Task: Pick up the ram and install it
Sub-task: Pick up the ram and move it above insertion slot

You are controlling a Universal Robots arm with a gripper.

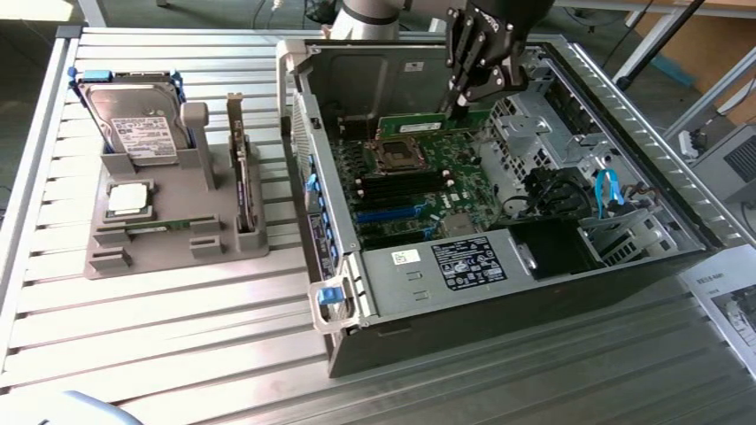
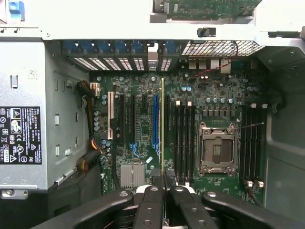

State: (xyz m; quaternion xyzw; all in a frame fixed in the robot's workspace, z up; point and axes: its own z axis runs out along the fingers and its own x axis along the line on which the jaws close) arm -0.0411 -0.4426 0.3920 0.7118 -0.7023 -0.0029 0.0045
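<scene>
The gripper [image 1: 463,104] is clenched on the ram [image 1: 413,119], which hangs inside the open computer case [image 1: 354,80], above the motherboard [image 1: 413,199], with its visible length reaching out to one side of the grip. In the wrist view the ram [image 2: 162,129] shows edge-on as a narrow line running out from between the closed fingers [image 2: 151,200]. It lies over the board beside the blue expansion slot [image 2: 155,119] and near the black memory slots [image 2: 183,138] that flank the CPU socket [image 2: 217,148]. By its look the stick is light and stiff, yet thin and fragile: its chips and contact edge would not take knocks or twisting. A hold across the two flat faces, high up near the edge away from the contacts, seems soundest, since it leaves the contact edge free. The smooth faces could slip in the pads under a push, and a grip far from the middle would let the stick tilt.
</scene>
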